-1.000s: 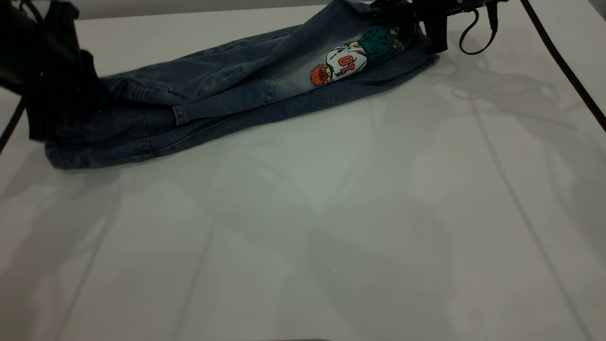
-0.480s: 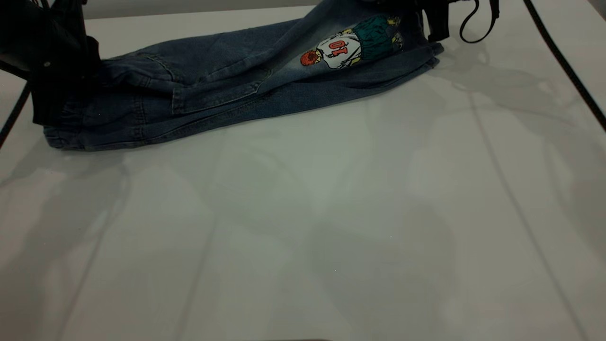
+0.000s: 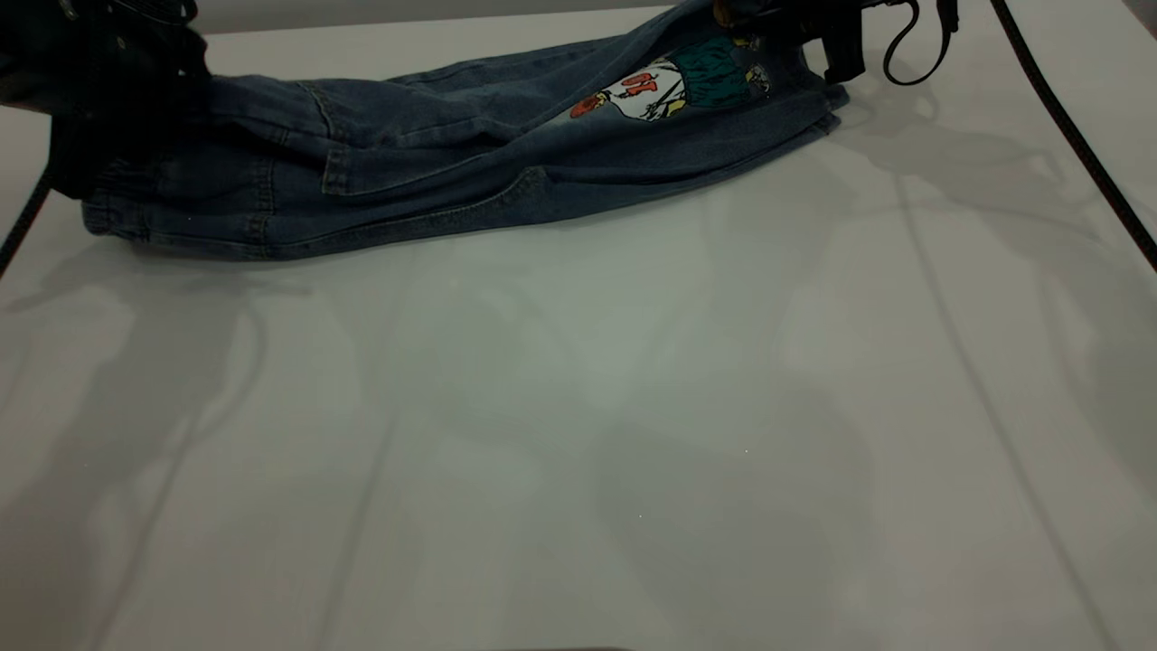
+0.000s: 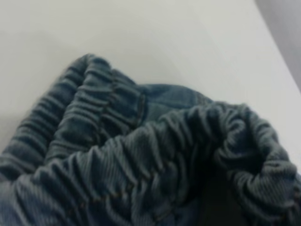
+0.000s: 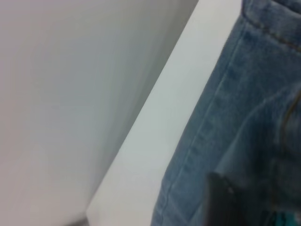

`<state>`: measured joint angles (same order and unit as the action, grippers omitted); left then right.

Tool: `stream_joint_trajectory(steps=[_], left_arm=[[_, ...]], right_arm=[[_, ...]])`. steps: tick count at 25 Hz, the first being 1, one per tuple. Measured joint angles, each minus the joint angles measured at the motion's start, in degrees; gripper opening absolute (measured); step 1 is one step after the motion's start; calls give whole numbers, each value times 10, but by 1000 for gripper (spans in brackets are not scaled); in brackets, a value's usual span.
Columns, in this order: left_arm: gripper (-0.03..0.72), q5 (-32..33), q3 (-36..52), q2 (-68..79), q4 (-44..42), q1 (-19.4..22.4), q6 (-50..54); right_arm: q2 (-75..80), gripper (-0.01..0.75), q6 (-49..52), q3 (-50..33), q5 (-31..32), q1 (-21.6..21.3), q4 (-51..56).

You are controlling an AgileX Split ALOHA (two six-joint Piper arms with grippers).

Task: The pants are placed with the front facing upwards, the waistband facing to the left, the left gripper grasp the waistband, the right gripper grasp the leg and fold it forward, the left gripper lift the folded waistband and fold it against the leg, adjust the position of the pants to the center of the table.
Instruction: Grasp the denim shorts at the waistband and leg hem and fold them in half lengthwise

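The left gripper (image 3: 99, 108) grips the waistband (image 4: 141, 155); whether the right gripper (image 3: 813, 27) is closed, I cannot tell. The pants (image 3: 434, 172) lie near the far table (image 3: 633, 407) edge and could slide off.

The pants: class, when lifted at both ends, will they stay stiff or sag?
The pants will probably sag: the denim already drapes in soft folds on the table. The gathered waistband looks stretchy, so it may bunch. They seem unlikely to roll.

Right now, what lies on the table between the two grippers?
Only the pants, stretched from the left gripper at the waistband to the right gripper at the leg, per the exterior view.
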<state>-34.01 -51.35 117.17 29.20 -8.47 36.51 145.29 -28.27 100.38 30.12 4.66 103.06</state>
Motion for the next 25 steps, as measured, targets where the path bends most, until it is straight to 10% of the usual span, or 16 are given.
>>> stream_joint_trajectory(steps=[17, 25], left_arm=[[480, 25, 0, -2, -187, 32, 180], [481, 234, 0, -101, -489, 91, 192]], right_arm=[[0, 489, -98, 0, 93, -1, 0], [-1, 491, -180, 0, 209, 1, -43]])
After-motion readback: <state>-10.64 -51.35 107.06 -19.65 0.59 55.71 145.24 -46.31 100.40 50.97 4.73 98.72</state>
